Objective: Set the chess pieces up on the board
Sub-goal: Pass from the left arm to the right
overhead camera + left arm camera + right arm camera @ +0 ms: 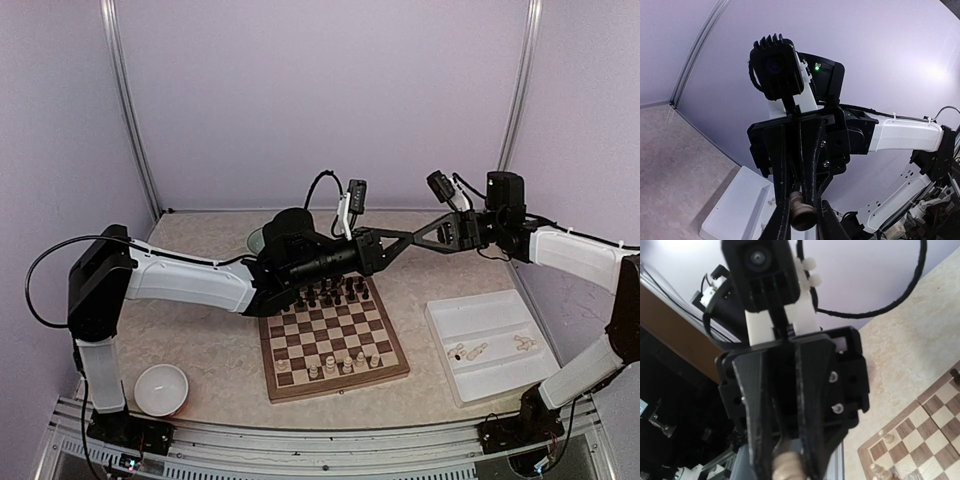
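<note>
- Top view: the left claw and right claw meet tip to tip above the far edge of the brown-and-pale checkered wooden chessboard on the table.
- Left wrist: the right claw is clenched on a small cream wooden chess piece, which looks brownish in shadow.
- Right wrist: the left claw grasps the same piece.

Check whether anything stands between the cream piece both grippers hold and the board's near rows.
Nothing visible does. The cream piece is pinched between the left gripper and right gripper, raised by the board's far side; dark chessmen stand there, but the near rows show open squares.
</note>
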